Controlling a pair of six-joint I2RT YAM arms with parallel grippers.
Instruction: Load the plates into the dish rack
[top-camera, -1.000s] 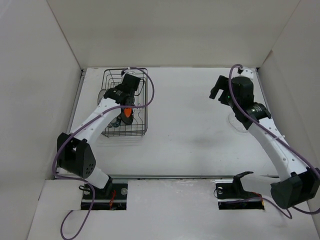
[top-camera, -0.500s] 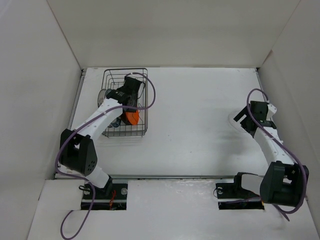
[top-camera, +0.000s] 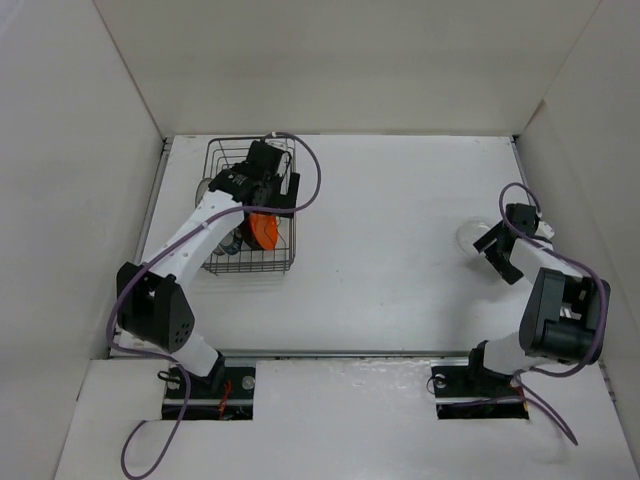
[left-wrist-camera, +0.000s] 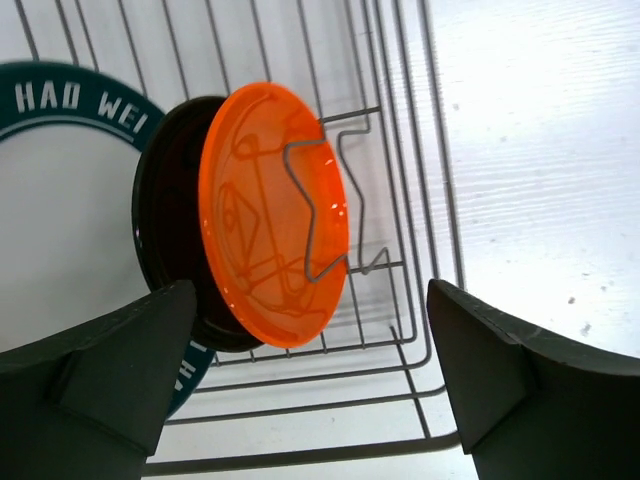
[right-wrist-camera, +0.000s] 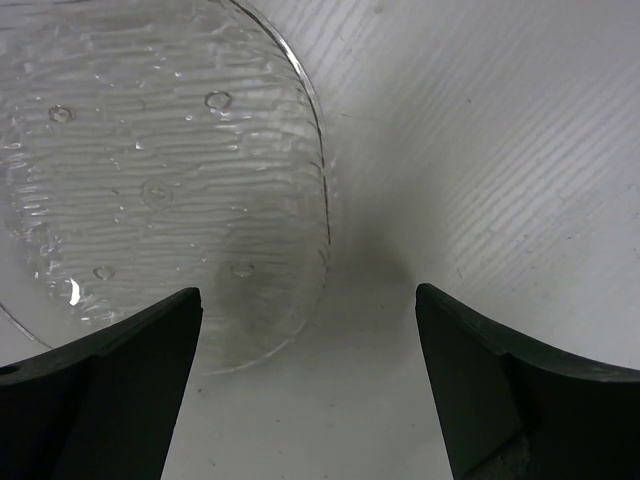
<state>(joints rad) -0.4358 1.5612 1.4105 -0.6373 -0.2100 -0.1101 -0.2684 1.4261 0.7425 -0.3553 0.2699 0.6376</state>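
The dish rack (top-camera: 214, 150) stands at the back left. In the left wrist view an orange plate (left-wrist-camera: 270, 215) stands on edge against a wire prong, with a black plate (left-wrist-camera: 165, 235) behind it and a white plate with a dark lettered rim (left-wrist-camera: 60, 100) further back. My left gripper (left-wrist-camera: 305, 390) hangs open just over the orange plate (top-camera: 263, 232), touching nothing. At the right, a clear plate (right-wrist-camera: 150, 150) lies flat on the table. My right gripper (right-wrist-camera: 310, 390) is open low over its edge, and that rim sits near the left finger (right-wrist-camera: 110, 385).
White walls (top-camera: 100, 150) close the table in on the left, back and right. The rack's wire side (left-wrist-camera: 400, 200) runs close beside my left gripper (top-camera: 270, 203). A purple cable (top-camera: 312, 185) loops off the left wrist. The right wall is near my right gripper (top-camera: 495, 252).
My left gripper has opened and let go of the orange plate, which now stands in the rack. The right arm has swung down and outward to the clear plate.
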